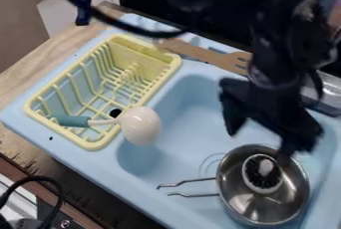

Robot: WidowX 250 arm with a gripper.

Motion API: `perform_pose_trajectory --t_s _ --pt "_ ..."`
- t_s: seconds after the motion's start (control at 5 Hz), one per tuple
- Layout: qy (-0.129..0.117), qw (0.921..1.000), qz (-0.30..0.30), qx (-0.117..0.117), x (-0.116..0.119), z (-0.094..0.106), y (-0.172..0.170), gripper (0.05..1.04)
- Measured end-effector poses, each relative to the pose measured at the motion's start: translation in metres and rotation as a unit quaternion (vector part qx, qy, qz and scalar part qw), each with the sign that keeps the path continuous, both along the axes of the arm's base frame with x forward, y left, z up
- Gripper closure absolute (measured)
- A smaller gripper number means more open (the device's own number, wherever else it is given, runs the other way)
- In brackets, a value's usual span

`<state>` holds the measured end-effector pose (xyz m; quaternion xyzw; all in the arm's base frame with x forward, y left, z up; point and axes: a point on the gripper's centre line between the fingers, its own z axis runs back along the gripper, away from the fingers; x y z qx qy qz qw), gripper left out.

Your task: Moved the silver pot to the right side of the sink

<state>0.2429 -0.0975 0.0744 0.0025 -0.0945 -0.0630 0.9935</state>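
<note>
gripper point(259, 144): released; its fingers stand apart, nothing seen between them. the nearer one overlaps the pot's far rim; contact cannot be told from where i stand.
silver pot point(243, 204): below the gripper and toward me, within the sink point(190, 116), upright by the look of it.
round brush point(265, 168): in the pot, close under the gripper. caution: a low closing could pinch its bristles instead of the pot wall, or push it over the rim.
pot rim: curved and smooth metal. a grip on one edge only may let the pot swing or tip, spilling the brush.
wire handles point(193, 181): point away from the gripper, to its left in the view. if the pot turns, they may catch the basin wall.
light blue surround: carries the yellow rack point(170, 64), left of the gripper, with a white ladle point(141, 126) lying across its near edge.
wooden utensil point(213, 58): behind the gripper, along the far ledge.
wooden counter point(20, 91): beyond the rack, far left of the gripper.
blue clamp point(83, 8): at the back, well apart from the gripper.
</note>
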Motion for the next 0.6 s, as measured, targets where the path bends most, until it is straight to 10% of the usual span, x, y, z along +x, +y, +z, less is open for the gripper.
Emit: perform_pose_trajectory --t_s 0.6 --pt "0.000 0.9933 0.115 -0.005 0.016 0.012 0.099 0.087"
